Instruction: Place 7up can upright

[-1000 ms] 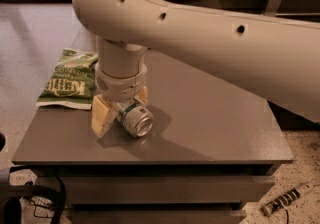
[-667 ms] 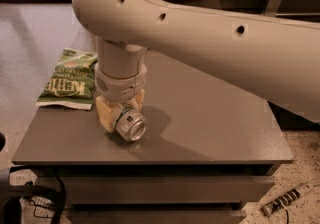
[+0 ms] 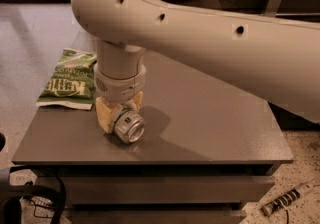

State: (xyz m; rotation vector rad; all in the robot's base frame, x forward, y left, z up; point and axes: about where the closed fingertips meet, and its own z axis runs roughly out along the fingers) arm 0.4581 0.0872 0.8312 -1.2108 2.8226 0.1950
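Since the claw point(image 3: 119, 113) at lower left grips the can point(image 3: 129, 127) with its long axis near-flat over the worktop point(image 3: 215, 133), top facing lower right, it needs tipping vertical.

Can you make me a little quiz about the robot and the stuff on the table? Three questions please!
1. True or false: the can stands upright on the table.
2. What lies near the table's far left corner? A) a green crisp bag B) a banana C) a cup
3. Fill the gap: the gripper, low over the table's front left part, is shut on the ___.
Key: 1 false, it is tipped over with its top towards the camera. 2 A. 3 can.
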